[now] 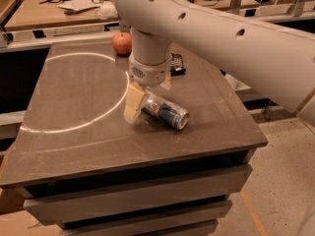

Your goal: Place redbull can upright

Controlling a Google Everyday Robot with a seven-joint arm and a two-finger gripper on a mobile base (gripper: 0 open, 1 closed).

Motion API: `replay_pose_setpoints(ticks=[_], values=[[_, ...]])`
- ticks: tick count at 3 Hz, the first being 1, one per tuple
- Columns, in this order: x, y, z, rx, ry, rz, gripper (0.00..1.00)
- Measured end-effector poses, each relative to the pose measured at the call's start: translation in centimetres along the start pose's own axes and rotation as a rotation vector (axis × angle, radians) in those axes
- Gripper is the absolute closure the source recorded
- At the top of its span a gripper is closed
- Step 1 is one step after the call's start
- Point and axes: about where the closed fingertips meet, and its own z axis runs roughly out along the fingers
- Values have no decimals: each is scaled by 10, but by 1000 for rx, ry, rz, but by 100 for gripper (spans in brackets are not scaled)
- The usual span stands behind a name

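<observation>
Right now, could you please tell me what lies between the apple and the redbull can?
In the camera view, the robot's hand stands between the apple and the redbull can, right over the can's left end.

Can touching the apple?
Apart. Camera view shows the robot's hand between can and apple; gripper is down at the can.

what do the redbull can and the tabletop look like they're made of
The redbull can: thin metal, likely aluminium, glossy; its silver end and blue panels catch highlights. The tabletop: dark brown, glossy, perhaps laminate or stone, unclear; a bright ring of light reflects in it. The gripper sits at the can's left end.
</observation>
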Motion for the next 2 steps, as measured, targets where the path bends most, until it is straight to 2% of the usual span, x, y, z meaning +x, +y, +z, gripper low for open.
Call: replay_pose_setpoints(ticks=[1, 2], values=[[-2, -7, 4, -5, -5, 15, 57], [-5, -9, 4, -7, -12, 15, 80]])
